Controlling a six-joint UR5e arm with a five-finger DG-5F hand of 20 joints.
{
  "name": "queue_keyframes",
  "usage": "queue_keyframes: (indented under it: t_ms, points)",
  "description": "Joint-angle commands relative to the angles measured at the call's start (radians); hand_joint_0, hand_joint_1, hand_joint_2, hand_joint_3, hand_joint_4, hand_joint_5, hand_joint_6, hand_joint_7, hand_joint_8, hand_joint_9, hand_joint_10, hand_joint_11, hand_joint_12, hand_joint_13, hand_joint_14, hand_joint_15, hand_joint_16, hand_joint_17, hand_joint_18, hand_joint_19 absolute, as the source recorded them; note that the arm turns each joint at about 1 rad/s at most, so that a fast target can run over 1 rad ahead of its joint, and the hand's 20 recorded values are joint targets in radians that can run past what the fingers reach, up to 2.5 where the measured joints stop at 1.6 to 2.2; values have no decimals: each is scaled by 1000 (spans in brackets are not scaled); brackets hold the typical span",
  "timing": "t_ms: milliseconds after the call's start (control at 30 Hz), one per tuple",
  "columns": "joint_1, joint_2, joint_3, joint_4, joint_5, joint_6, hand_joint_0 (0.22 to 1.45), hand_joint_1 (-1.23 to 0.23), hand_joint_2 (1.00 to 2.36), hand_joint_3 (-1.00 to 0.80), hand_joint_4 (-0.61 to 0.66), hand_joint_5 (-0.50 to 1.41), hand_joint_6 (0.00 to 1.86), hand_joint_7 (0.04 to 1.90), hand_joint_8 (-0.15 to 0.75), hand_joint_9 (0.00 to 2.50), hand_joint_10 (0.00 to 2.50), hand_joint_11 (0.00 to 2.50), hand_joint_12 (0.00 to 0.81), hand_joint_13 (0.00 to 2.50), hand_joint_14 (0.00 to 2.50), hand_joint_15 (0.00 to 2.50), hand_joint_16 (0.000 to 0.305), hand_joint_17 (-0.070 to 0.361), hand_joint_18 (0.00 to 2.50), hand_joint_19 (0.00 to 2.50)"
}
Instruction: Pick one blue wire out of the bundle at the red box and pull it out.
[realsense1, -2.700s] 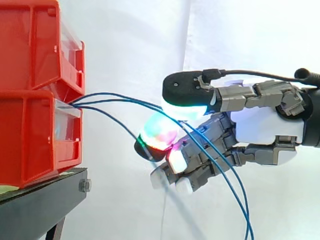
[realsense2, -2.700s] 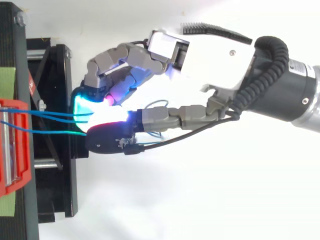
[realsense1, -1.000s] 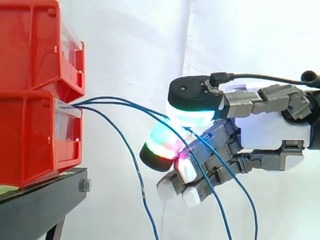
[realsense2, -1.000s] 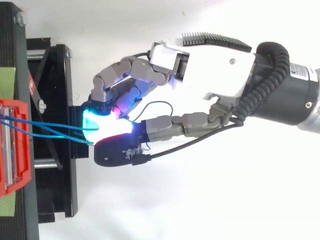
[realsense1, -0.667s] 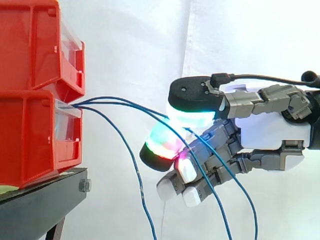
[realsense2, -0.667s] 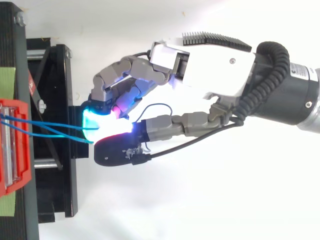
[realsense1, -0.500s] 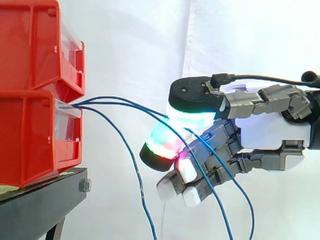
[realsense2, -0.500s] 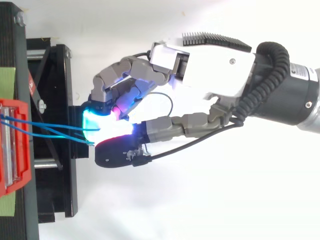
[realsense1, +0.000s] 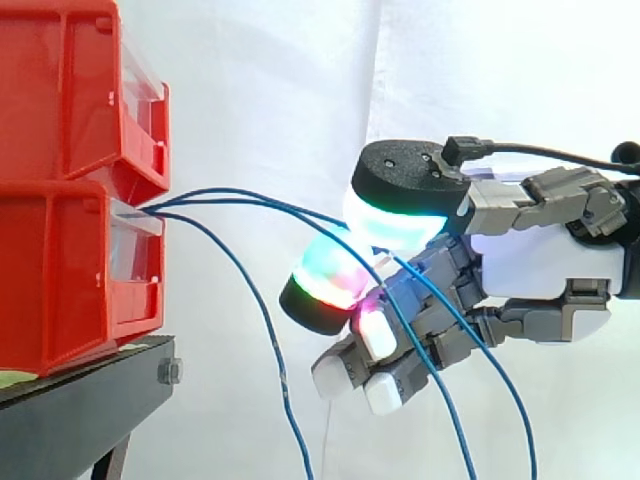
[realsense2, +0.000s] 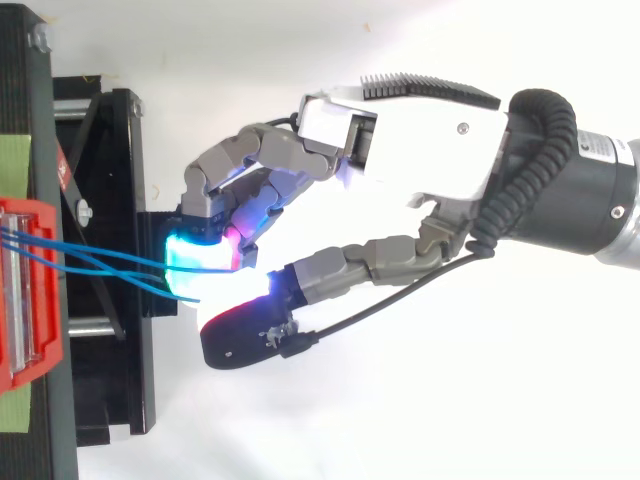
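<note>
1. Left edge of the side view: two bins stacked, upper red bin (realsense1: 60, 90) sitting on lower red bin (realsense1: 60, 290), both on a black stand (realsense1: 80, 400) with a white curtain (realsense1: 270, 80) behind. Each bin has a clear panel (realsense1: 137, 248) on its front lip.
2. Top view catches a patch of green tape (realsense2: 15, 165) at the upper left, just above the red.
3. Blue wires (realsense1: 175, 208) poke out together at the top front edge of the lower bin, right where the two bins meet. Can't see inside either bin.
4. From there they fan out: one sags toward the bottom of the frame, clear of the hand, and two arc right across the middle.
5. Hand (realsense1: 540, 260) reaches in from the right, pointing at the bins but well apart from them. Those two wires run across it and drop off toward the lower right.
6. Honestly can't tell whether it's actually got hold of a wire or they're just draped over it.
</note>
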Motion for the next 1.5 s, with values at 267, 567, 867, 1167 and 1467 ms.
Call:
queue_keyframes:
  t_ms: [267, 567, 867, 1167, 1467]
  points:
    - [-1, 0, 0, 0, -3, 10, 643, -800, 1018, -238, 119, -197, 946, 1020, 383, 932, 18, 678, 438, 831, 17, 402, 61, 136, 772, 442]
    - [-1, 0, 0, 0, -3, 10, 593, -899, 1000, -500, 218, -207, 941, 979, 372, 896, 18, 688, 436, 837, 16, 414, 61, 138, 782, 427]
    - [-1, 0, 0, 0, -3, 10, 509, -525, 1000, -500, 212, -187, 917, 991, 397, 949, 18, 661, 462, 842, 15, 417, 66, 149, 785, 478]
    - [-1, 0, 0, 0, -3, 16, 577, -560, 1015, -295, 195, -176, 919, 1063, 395, 994, 19, 669, 447, 849, 16, 426, 62, 140, 773, 496]
    - [-1, 0, 0, 0, -3, 16, 580, -669, 1020, -159, 173, -174, 938, 1060, 394, 1000, 19, 673, 444, 864, 17, 427, 61, 138, 793, 482]
